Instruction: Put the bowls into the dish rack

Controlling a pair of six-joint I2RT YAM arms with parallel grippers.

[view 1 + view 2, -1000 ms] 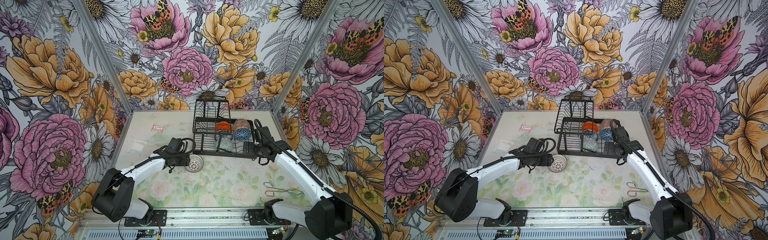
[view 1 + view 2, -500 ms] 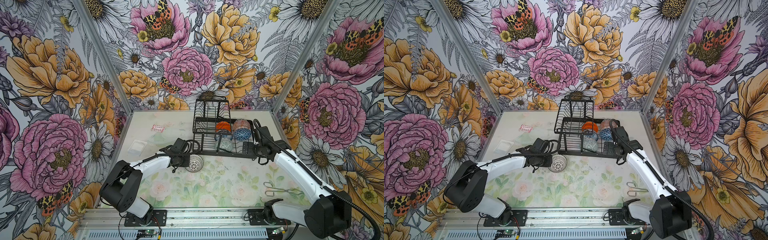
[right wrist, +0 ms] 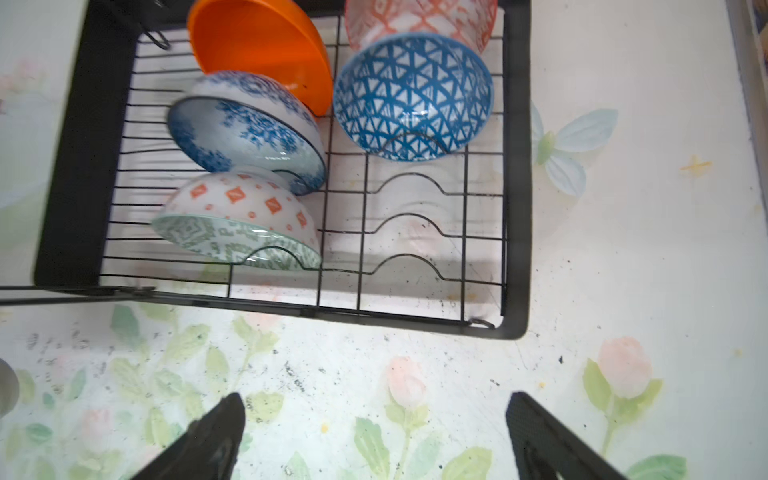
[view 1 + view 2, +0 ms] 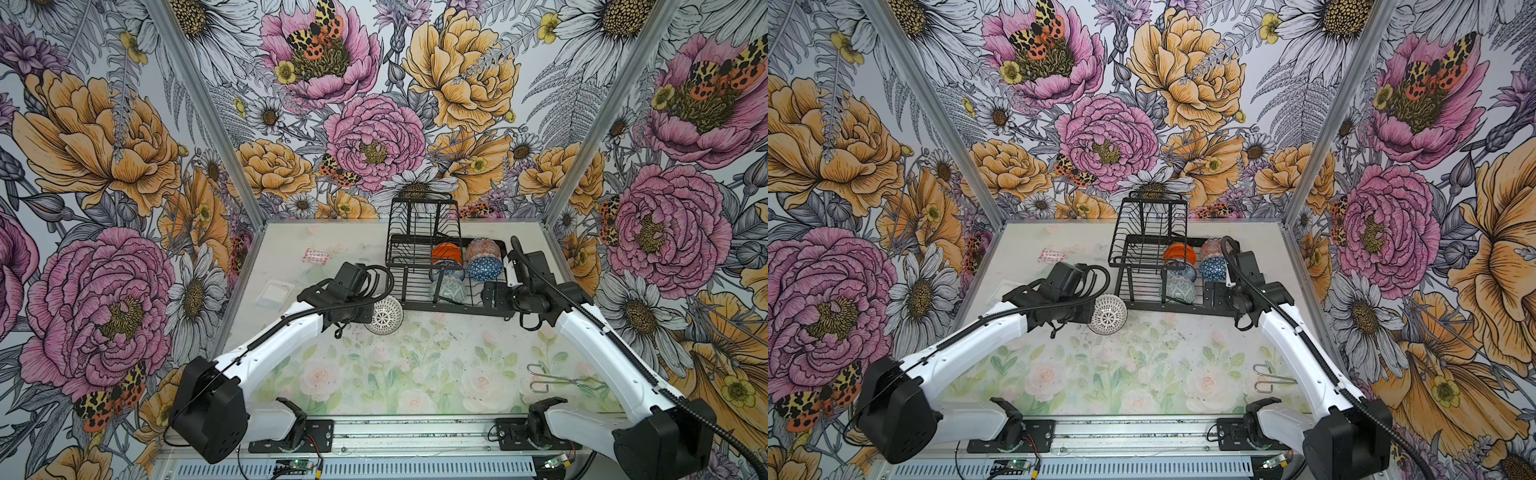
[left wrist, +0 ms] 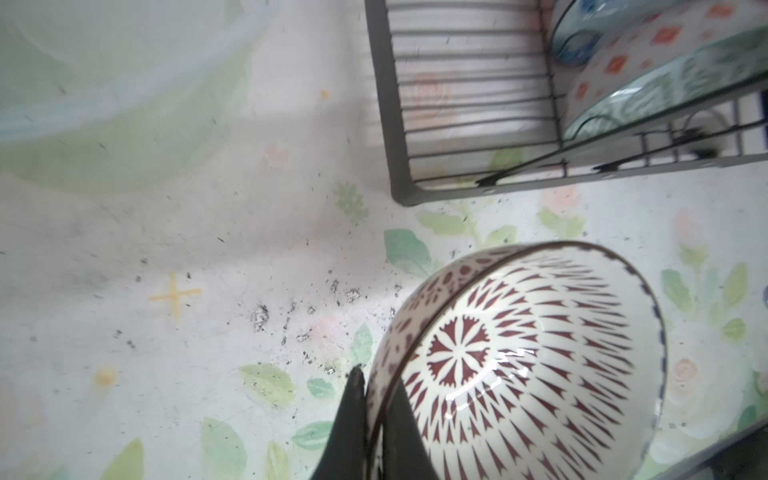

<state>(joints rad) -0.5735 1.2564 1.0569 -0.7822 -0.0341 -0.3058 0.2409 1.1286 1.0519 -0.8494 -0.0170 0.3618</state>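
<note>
- Bowl [image 5: 519, 361] sits pinched by its rim in our left claw [image 5: 374, 395].
- Rack [image 5: 384, 116] waits just ahead of that claw, past the bowl.
- Our right claw [image 3: 376, 401] hangs open.

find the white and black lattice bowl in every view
Top view: lattice bowl beside the dish rack's front left corner.
Top view: same spot, same corner.
Left wrist: close up, rim pinched in the left tool, rack corner beyond.
Right wrist: not identifiable.
Shared landmark: dish rack, in all four.
</note>
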